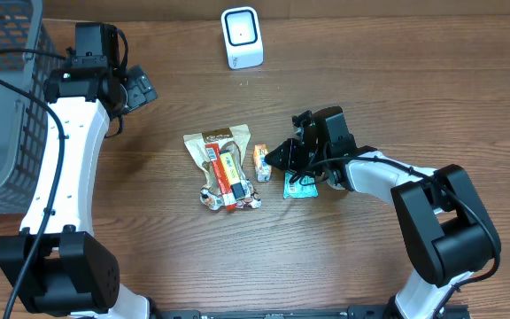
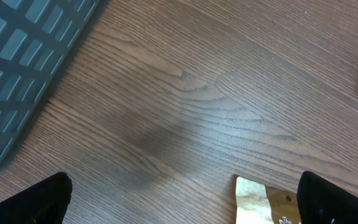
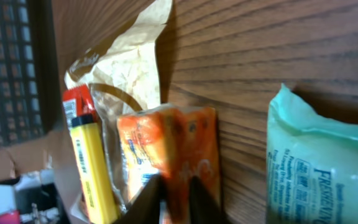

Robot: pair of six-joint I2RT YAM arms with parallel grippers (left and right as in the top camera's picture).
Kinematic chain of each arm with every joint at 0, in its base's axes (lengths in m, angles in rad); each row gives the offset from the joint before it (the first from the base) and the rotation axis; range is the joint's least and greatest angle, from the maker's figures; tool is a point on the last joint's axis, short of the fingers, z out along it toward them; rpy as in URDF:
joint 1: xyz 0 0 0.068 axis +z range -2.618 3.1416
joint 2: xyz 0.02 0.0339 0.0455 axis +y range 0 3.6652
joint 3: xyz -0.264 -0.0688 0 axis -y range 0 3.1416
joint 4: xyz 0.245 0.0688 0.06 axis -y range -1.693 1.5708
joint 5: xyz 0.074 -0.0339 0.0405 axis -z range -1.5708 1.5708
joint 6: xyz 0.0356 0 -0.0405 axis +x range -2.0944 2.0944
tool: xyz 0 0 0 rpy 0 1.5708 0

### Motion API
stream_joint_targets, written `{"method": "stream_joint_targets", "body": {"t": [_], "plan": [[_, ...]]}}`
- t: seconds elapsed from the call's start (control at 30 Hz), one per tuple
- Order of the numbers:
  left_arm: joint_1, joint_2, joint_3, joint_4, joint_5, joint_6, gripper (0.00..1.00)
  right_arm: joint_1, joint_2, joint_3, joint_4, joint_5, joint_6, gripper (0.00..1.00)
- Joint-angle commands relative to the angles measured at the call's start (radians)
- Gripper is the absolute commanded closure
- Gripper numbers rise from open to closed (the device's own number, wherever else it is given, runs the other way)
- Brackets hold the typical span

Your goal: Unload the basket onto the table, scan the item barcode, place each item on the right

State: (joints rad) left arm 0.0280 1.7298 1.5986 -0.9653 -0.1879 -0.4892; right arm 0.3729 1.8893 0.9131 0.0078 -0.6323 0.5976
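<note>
Several items lie mid-table: a brown-and-cream pouch (image 1: 220,142), a yellow tube and a red tube (image 1: 228,177) on top of it, a small orange packet (image 1: 261,162) and a teal packet (image 1: 301,186). The white barcode scanner (image 1: 242,37) stands at the far edge. My right gripper (image 1: 275,158) sits low at the orange packet's right side. In the right wrist view the right gripper (image 3: 178,193) has its jaws a narrow gap apart, with the orange packet (image 3: 191,143) showing in the gap. My left gripper (image 1: 140,89) hovers wide open at the far left, and nothing lies inside the left gripper (image 2: 182,199).
A grey wire basket (image 1: 3,106) fills the far-left side. In the left wrist view a corner of the pouch (image 2: 260,202) lies by the right finger. The teal packet (image 3: 316,168) and the yellow tube (image 3: 89,162) flank the orange packet.
</note>
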Motion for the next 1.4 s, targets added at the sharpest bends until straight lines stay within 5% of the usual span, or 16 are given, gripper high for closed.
{"method": "stream_joint_targets", "body": {"t": [0.0, 0.43, 0.7, 0.87, 1.37], "plan": [[0.004, -0.009, 0.005, 0.001, -0.002, 0.022, 0.0, -0.007, -0.027, -0.01, 0.002, 0.029, -0.002, 0.76], [0.004, -0.009, 0.005, 0.001, -0.002, 0.022, 0.0, -0.009, -0.182, 0.003, -0.053, 0.102, -0.051, 0.43], [0.004, -0.009, 0.005, 0.001, -0.002, 0.022, 0.0, 0.041, -0.24, 0.252, -0.494, 0.354, -0.234, 0.34], [0.004, -0.009, 0.005, 0.001, -0.002, 0.022, 0.0, 0.146, -0.238, 0.33, -0.624, 0.541, -0.267, 0.25], [0.004, -0.009, 0.005, 0.001, -0.002, 0.022, 0.0, 0.302, -0.034, 0.33, -0.593, 0.711, -0.266, 0.22]]}}
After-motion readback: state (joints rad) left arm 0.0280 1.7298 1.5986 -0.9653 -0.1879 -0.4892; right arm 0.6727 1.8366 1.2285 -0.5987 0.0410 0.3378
